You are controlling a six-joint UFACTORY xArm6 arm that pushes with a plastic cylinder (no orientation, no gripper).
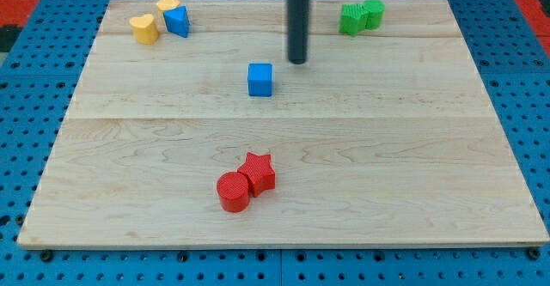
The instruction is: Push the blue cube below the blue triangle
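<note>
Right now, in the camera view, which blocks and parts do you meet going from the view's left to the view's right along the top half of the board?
Yellow heart block → blue triangle → blue cube → my tip → green blocks. The second yellow block overlaps the triangle, so I leave it out.

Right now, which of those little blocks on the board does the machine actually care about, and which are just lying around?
Part of the job:
- blue cube, mid-board
- blue triangle, at the view's top left
- my tip, just up and to the view's right of the cube, not touching it

Just lying about:
- two yellow blocks beside the triangle
- two green blocks
- red cylinder
- red star
</note>
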